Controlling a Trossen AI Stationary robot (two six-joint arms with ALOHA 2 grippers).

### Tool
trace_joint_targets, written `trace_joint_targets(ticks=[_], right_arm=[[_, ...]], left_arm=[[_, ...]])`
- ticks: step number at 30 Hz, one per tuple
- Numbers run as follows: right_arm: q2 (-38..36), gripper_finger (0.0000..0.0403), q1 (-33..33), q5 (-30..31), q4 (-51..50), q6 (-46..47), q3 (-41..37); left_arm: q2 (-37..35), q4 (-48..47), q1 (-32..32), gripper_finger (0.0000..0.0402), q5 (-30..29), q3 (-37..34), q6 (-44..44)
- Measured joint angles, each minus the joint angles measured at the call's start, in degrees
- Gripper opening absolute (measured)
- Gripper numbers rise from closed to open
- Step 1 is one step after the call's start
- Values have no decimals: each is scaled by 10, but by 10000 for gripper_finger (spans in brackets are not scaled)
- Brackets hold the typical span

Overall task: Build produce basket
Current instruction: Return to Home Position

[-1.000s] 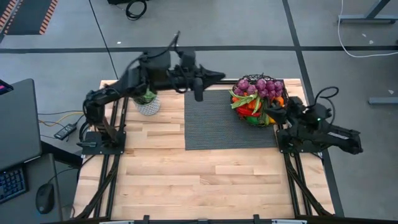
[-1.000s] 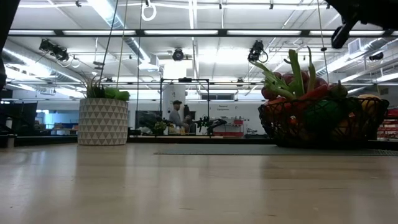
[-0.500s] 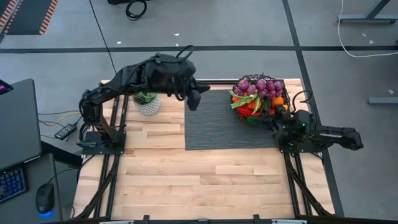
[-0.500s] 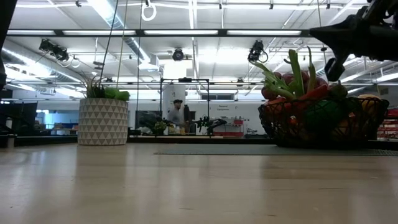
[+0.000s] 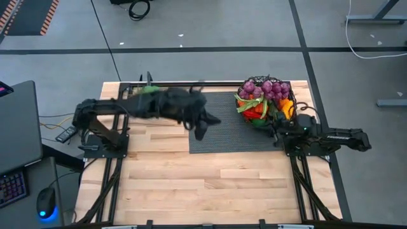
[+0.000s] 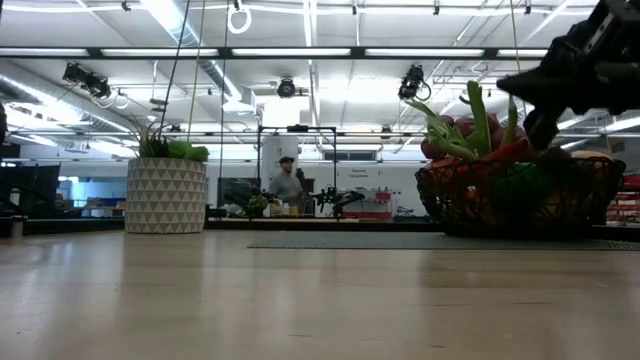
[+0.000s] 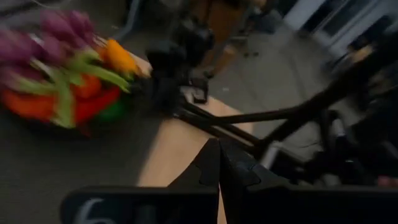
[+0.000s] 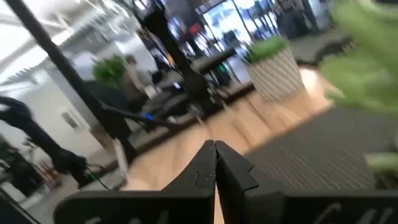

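The dark mesh basket [image 5: 277,118] stands on the far right corner of the grey mat [image 5: 229,137], heaped with produce: purple onions [image 5: 267,86] on top, with green, red and orange pieces below. The low view shows the basket [image 6: 520,200] with green stalks sticking up. My left gripper [image 5: 217,119] hangs shut over the mat's left part, pointing toward the basket; its own view shows the shut fingers [image 7: 219,168] and the produce [image 7: 62,81] beyond. My right gripper [image 5: 275,128] is shut, just near of the basket, pointing across the mat [image 8: 311,149].
A white-patterned pot with a green plant [image 6: 165,190] stands at the table's far left, hidden under my left arm in the high view. Bare wooden table [image 5: 210,184] lies between the mat and the near edge. A person [image 6: 286,182] is in the room behind.
My left arm has swung down from the far edge toward the near edge; its shut gripper now hangs lower over the mat's left part. My right arm has sunk and folded back, its shut gripper coming down beside the basket. The basket and produce have stayed put.
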Motion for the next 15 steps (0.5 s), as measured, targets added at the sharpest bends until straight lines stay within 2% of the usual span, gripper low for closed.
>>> trace_joint_targets(ticks=[3, 6, 10, 15], right_arm=[[0, 9, 6, 1, 50, 0, 0], [0, 9, 19, 1, 95, 0, 0], [3, 9, 44, -7, 92, 5, 0], [13, 9, 75, -7, 96, -1, 0]], left_arm=[[-36, 115, -1, 1, 3, -106, -53], [-85, 184, 20, 1, -16, -171, -76], [-148, 182, 48, 1, -80, -212, -54], [-204, 156, 67, 2, -92, -255, -27]])
